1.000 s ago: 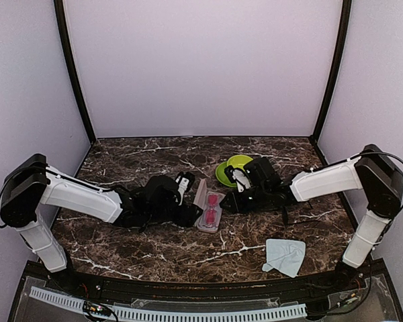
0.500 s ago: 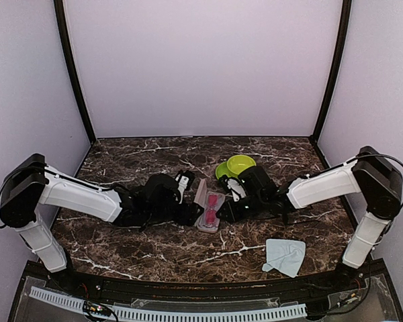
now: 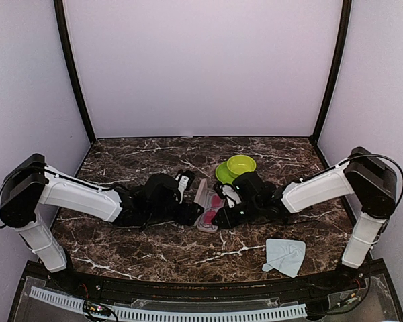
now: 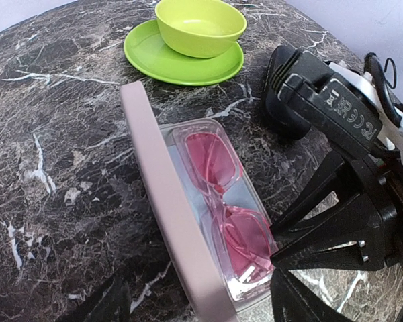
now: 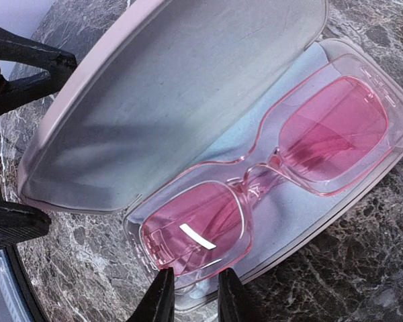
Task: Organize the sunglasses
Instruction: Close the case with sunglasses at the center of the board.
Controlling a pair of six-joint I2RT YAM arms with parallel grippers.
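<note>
Sunglasses [image 5: 269, 168]: pink, clear-framed pair, lying folded and lenses up in the tray of the open case, on a pale blue lining.
Case [image 5: 188, 87]: pink and oblong, near the middle of the worktop [image 3: 141, 154], lid raised on its long hinge and standing up along the left arm's side of the tray.
Left fingers [image 5: 17, 225]: spread wide, raised above the worktop at the outer side of the lid, one tip near each end of one short end of the lid; cannot tell whether touching it.
Right fingers [image 5: 162, 298]: drawn close with only a narrow gap, tips at the tray's rim just beside one lens; cannot tell whether pinching the rim or merely poised on it.
Lens mark [image 5: 197, 236]: small white strip on the lens nearest the right fingers.
Bowl [image 4: 200, 25]: lime green, upright on a matching plate [image 4: 154, 64], behind the case and apart from it.
Cloth [image 3: 284, 256]: pale blue, crumpled flat near the front edge on the right arm's side, well apart from the case.
Arms: both stretched low towards the centre, meeting on opposite sides of the case.
</note>
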